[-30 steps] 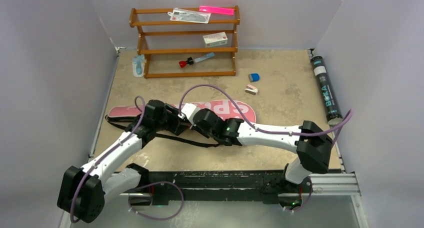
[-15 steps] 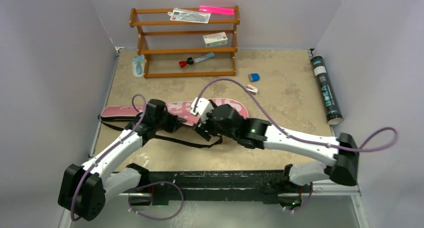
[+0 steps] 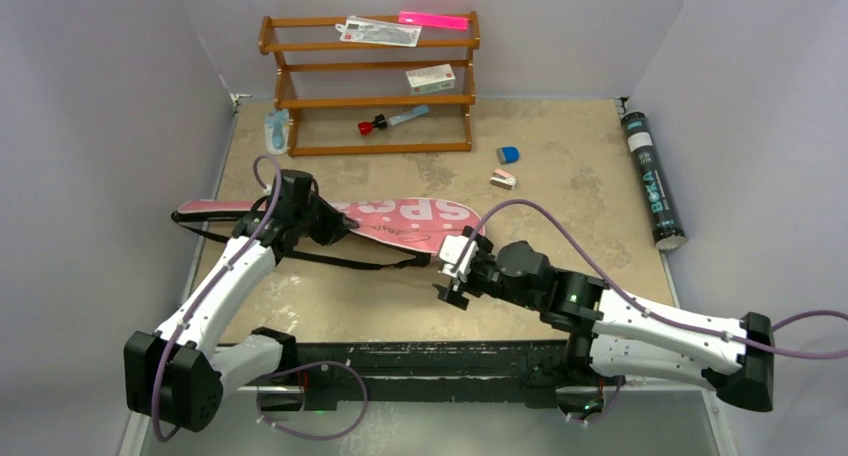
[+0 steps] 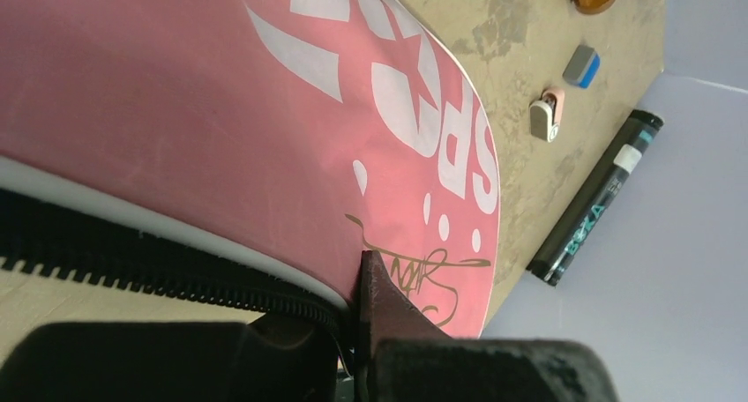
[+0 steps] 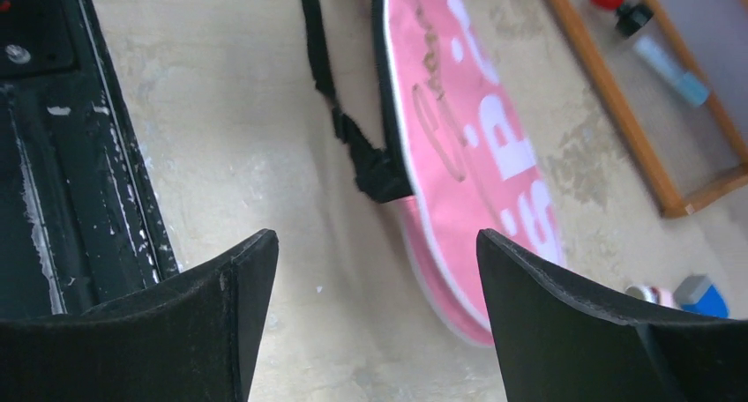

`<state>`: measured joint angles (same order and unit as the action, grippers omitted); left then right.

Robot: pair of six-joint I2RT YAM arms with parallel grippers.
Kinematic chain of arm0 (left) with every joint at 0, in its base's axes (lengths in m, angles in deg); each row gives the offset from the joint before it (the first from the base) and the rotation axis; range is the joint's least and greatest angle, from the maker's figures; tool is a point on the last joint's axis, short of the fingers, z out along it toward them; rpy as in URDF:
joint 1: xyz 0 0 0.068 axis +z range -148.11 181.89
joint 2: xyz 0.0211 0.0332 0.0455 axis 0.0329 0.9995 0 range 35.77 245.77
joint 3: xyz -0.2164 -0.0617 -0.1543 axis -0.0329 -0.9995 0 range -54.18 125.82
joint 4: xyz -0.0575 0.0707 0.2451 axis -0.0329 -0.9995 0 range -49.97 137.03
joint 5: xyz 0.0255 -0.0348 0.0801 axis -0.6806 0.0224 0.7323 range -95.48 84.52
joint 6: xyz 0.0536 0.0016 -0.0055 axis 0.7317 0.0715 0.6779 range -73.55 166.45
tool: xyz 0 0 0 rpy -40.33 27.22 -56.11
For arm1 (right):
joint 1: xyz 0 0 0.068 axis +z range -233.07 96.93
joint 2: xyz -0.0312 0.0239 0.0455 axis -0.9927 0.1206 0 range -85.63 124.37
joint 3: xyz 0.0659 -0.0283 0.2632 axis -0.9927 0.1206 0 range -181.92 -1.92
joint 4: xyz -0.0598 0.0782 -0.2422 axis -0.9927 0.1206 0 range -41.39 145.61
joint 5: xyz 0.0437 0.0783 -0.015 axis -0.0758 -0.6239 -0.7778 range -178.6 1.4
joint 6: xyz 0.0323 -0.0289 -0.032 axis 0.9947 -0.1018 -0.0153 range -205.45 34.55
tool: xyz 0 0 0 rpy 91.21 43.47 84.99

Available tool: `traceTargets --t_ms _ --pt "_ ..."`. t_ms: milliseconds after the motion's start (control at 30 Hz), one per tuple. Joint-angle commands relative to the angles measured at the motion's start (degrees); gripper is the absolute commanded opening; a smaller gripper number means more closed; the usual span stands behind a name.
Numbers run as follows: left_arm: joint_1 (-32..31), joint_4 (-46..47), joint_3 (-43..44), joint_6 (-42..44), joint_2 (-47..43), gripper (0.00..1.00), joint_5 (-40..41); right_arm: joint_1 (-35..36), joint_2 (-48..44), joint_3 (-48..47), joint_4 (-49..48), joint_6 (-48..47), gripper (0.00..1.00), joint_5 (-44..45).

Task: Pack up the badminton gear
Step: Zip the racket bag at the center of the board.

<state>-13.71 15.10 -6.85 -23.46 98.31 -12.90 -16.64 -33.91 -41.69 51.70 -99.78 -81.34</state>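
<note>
The long pink bag [image 3: 415, 219] lettered SPORT is held partly raised over the middle of the table, with its black strap [image 3: 330, 261] trailing toward the near side. My left gripper [image 3: 335, 228] is shut on the bag's zipped edge [image 4: 132, 265]; in the left wrist view, the fingertips [image 4: 375, 287] pinch the rim beside the brown signature. My right gripper [image 3: 446, 276] hovers open just off the bag's right end, with the bag's end and table showing between its fingers [image 5: 225, 318]. The black BOKA tube [image 3: 652, 181] lies along the right wall.
A brown wooden rack [image 3: 370, 81] stands at the back, carrying a small white box [image 3: 430, 77] and a red-capped item [image 3: 372, 126]. A small blue block [image 3: 508, 154] and a pink-and-white piece [image 3: 503, 180] lie behind the bag. A black rail [image 5: 53, 155] runs along the near edge.
My left gripper closed on the bag's edge and dragged the bag leftward, turning it. My right gripper opened, let go of the bag and drew back toward the near right.
</note>
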Motion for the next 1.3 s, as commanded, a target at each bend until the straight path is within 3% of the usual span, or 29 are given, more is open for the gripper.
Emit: traceTargets --t_ms 0,100,267,400,900,1100,1267 --pt "0.21 0.07 3.87 6.47 -3.33 0.0 -3.07 0.11 -5.48 0.41 -2.6 -7.85 0.83 -3.11" --pt "0.19 0.13 3.83 6.87 -3.94 0.0 -5.02 0.11 -4.14 -1.11 2.18 -12.43 0.84 -5.94" --pt "0.17 -0.23 4.14 7.42 -5.09 0.0 -5.86 0.35 2.65 -3.46 5.54 -14.01 0.72 -4.25" --pt "0.2 -0.37 3.99 7.6 -5.75 0.0 -6.26 0.88 5.6 -4.67 7.17 -15.2 0.7 -4.42" --pt "0.2 0.23 4.71 7.87 -6.16 0.0 -8.97 1.02 6.22 -4.93 8.19 -14.34 0.44 -0.55" --pt "0.21 1.24 4.57 8.3 -6.34 0.0 -10.39 1.07 6.06 -5.67 8.88 -10.32 0.07 2.89" --pt "0.21 1.5 5.4 15.58 -7.11 0.18 -9.98 1.06 2.77 -6.37 9.83 -4.27 0.0 -0.41"
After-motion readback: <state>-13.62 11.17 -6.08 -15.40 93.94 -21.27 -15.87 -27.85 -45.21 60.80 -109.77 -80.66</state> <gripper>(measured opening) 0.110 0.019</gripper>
